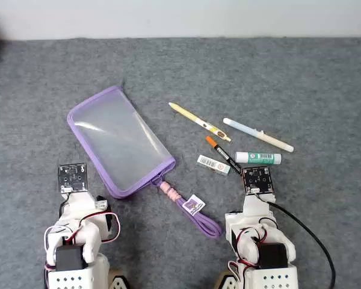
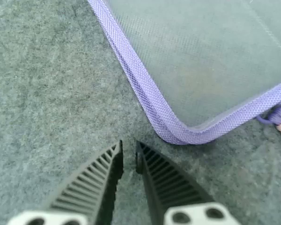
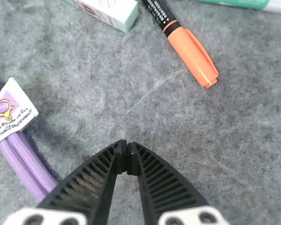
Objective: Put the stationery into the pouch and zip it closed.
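A translucent pouch [image 1: 120, 141] with purple trim lies slanted on the grey felt, left of centre. To its right lie a yellow pen [image 1: 198, 121], a pale blue pen [image 1: 257, 135], an orange-capped marker [image 1: 222, 155], a small eraser [image 1: 213, 164] and a green-and-white tube [image 1: 258, 158]. My left gripper [image 2: 129, 152] is slightly open and empty, just short of the pouch's near corner [image 2: 178, 133]. My right gripper [image 3: 127, 150] is shut and empty above bare felt, with the marker's orange cap [image 3: 192, 56] and the eraser [image 3: 110, 11] a little ahead of it.
A pink-and-purple cord strap [image 1: 195, 214] with a paper tag [image 3: 9, 115] trails from the pouch's corner toward the right arm [image 1: 257, 180]. The left arm [image 1: 72, 177] stands at the near edge. Open felt lies behind the pouch and pens.
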